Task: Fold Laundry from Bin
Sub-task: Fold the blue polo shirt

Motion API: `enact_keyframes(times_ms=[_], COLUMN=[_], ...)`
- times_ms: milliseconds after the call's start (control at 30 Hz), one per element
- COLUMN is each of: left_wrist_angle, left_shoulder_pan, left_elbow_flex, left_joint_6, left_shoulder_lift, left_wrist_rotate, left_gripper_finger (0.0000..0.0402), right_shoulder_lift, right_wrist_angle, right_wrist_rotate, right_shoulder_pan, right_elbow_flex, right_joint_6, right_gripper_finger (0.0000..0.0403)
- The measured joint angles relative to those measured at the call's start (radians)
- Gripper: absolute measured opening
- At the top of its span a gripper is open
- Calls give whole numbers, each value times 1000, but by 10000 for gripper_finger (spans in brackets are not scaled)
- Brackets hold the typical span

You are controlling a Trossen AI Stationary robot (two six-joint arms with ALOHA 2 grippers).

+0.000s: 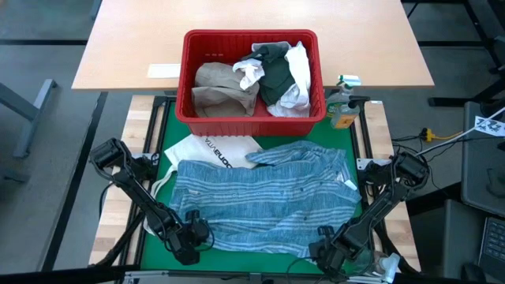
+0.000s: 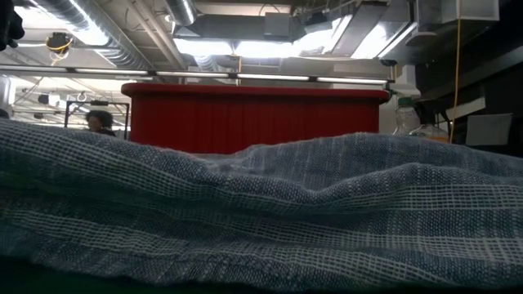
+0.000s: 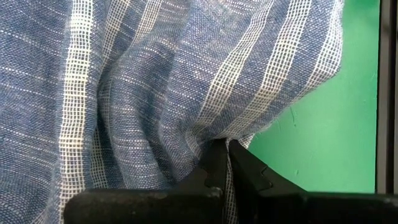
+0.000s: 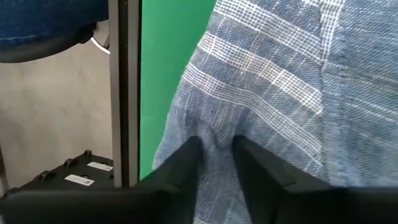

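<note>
White tote bag [image 1: 217, 150] peeks out at 12 under blue-striped cloth [image 1: 260, 197] (rumpled); left end effector [image 1: 192, 241] clamped & right end effector [image 1: 330, 251] still closing on its hem.

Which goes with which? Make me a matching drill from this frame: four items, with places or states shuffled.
Items:
1. blue-striped cloth
2. bin
3. tan shirt
4. left gripper

Places or states:
A. red, at the table's far edge
B. spread on the green mat
C. shut on the cloth's near hem
D. inside the bin, on the left arm's side

Pairs: 1-B, 2-A, 3-D, 4-C
</note>
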Motion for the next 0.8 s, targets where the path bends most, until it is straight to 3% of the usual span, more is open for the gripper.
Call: enact_keyframes(times_ms=[233,400,533,700,800], left_wrist_angle=[32,23,-19,-98,-178], left_shoulder_pan=[1,2,-1,-9,-23], left_elbow_flex=[-3,10,48,124,184], left_joint_6=[1,1,0,1,1], left_shoulder_lift=[2,-10,-42,-80,-96], left_wrist_rotate=[-46,-22,44,193,227], left_gripper_finger=[0,0,0,0,0], right_shoulder_lift=[1,-2,-6,-10,-10], right_wrist_angle=[-13,-28,-79,-247,-357], right_wrist_rotate=[14,14,7,-61,-62], right_shoulder_pan=[-2,-2,-2,0,0], right_elbow_flex=[0,11,75,215,309], right_joint_6=[-8,-15,-28,-49,-78], right_gripper_finger=[8,20,5,10,4])
